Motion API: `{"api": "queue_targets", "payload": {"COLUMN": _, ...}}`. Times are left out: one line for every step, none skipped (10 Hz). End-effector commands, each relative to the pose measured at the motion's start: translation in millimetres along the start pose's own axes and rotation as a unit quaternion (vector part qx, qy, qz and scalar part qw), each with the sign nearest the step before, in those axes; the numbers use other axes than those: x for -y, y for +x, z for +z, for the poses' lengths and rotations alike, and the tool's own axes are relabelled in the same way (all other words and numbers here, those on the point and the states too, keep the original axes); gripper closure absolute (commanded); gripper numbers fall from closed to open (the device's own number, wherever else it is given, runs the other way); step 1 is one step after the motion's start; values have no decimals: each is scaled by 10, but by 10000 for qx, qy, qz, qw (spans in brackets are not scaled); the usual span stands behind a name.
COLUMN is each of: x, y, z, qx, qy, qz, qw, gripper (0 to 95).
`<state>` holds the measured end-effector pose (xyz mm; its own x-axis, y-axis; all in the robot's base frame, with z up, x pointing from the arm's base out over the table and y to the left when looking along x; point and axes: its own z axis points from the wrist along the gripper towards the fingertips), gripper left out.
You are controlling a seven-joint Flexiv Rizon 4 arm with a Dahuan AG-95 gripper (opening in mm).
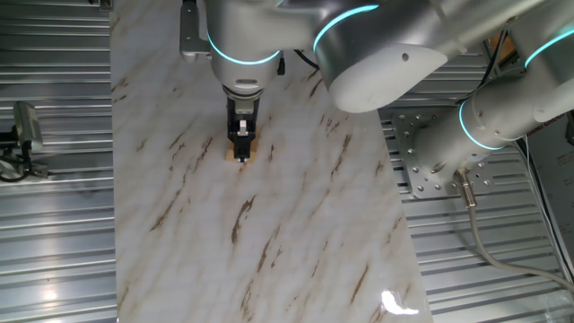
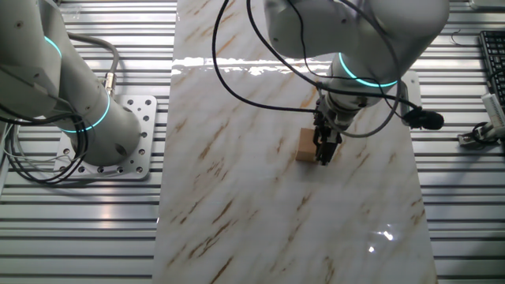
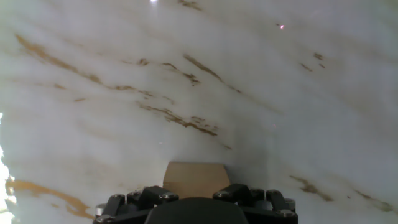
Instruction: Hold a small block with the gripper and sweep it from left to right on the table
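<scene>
Small block (image 2: 306, 147) mostly hidden behind the black hand (image 2: 323, 155), tan edges only, low on the marble surface (image 2: 237, 197) mid-slab, fingers look open above it, contact itself not visible.

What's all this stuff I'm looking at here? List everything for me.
small block: one, light tan wood, on the table below the hand's open fingers.
table: one, white marble pattern with brown streaks, running down the middle.
metal flooring: grey, ribbed, on both sides of the table.
second arm: one, grey with cyan rings, bolted on a plate beside the table.
cables: black, looping over the table.
hand: one, black, two fingers, pointing down at the block.
</scene>
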<state>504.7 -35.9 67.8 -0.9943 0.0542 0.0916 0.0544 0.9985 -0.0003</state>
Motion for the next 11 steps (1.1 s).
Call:
{"api": "queue_targets", "payload": {"x": 1, "y": 2, "z": -3, "qx": 2, "qy": 4, "qz": -94, "qw": 10000, "gripper": 190}}
{"api": "queue_targets", "payload": {"x": 0, "y": 7, "z": -13, "qx": 0, "qy": 2, "qz": -181, "qw": 9998, "gripper": 190}}
{"api": "queue_targets", "payload": {"x": -1, "y": 11, "z": -21, "qx": 0, "qy": 2, "qz": -215, "qw": 9998, "gripper": 190}}
{"api": "queue_targets", "payload": {"x": -3, "y": 19, "z": -38, "qx": -3, "qy": -10, "qz": -331, "qw": 9995, "gripper": 190}}
{"api": "queue_targets", "payload": {"x": -6, "y": 30, "z": -59, "qx": -16, "qy": -17, "qz": -370, "qw": 9993, "gripper": 190}}
{"api": "queue_targets", "payload": {"x": -8, "y": 39, "z": -76, "qx": -18, "qy": -17, "qz": -415, "qw": 9991, "gripper": 190}}
{"api": "queue_targets", "payload": {"x": -11, "y": 50, "z": -94, "qx": -34, "qy": -17, "qz": -447, "qw": 9990, "gripper": 190}}
{"api": "queue_targets", "payload": {"x": -15, "y": 66, "z": -121, "qx": -33, "qy": -19, "qz": -515, "qw": 9987, "gripper": 190}}
{"api": "queue_targets", "payload": {"x": -17, "y": 75, "z": -136, "qx": -35, "qy": -25, "qz": -567, "qw": 9984, "gripper": 190}}
{"api": "queue_targets", "payload": {"x": -20, "y": 84, "z": -151, "qx": -38, "qy": -36, "qz": -660, "qw": 9978, "gripper": 190}}
{"api": "queue_targets", "payload": {"x": -21, "y": 89, "z": -158, "qx": -39, "qy": -39, "qz": -697, "qw": 9976, "gripper": 190}}
